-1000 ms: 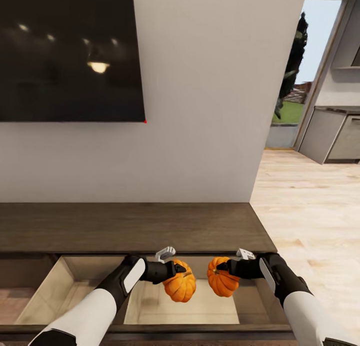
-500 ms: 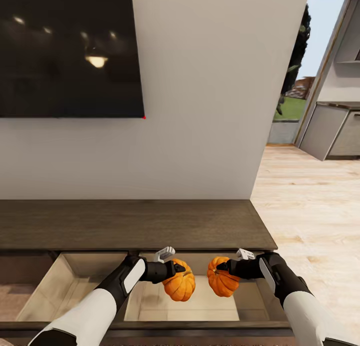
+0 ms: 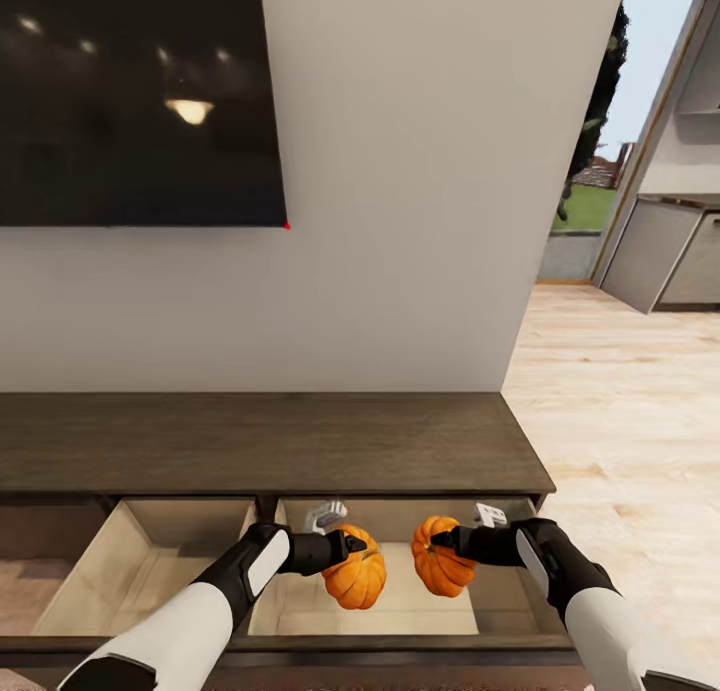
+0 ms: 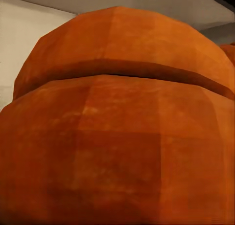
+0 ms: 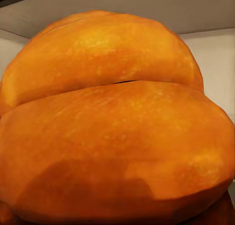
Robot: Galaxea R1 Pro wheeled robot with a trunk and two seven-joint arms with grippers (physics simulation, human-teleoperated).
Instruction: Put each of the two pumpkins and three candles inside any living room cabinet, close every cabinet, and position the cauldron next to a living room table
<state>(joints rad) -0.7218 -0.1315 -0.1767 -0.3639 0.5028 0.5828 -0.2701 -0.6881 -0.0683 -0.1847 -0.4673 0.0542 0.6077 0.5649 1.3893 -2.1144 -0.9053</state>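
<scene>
I have both arms reaching forward and low over the cabinet (image 3: 300, 446), forearms angled inward toward its open right drawer (image 3: 400, 611). My left gripper (image 3: 352, 546) is clamped on the left pumpkin (image 3: 355, 579), which hangs above the drawer's pale floor. My right gripper (image 3: 440, 541) is clamped on the right pumpkin (image 3: 443, 558), held just beside the first, the two apart. The left drawer (image 3: 130, 561) of the cabinet also stands open. In each wrist view, orange ribbed skin (image 4: 117, 127) (image 5: 112, 127) sits close against the camera.
</scene>
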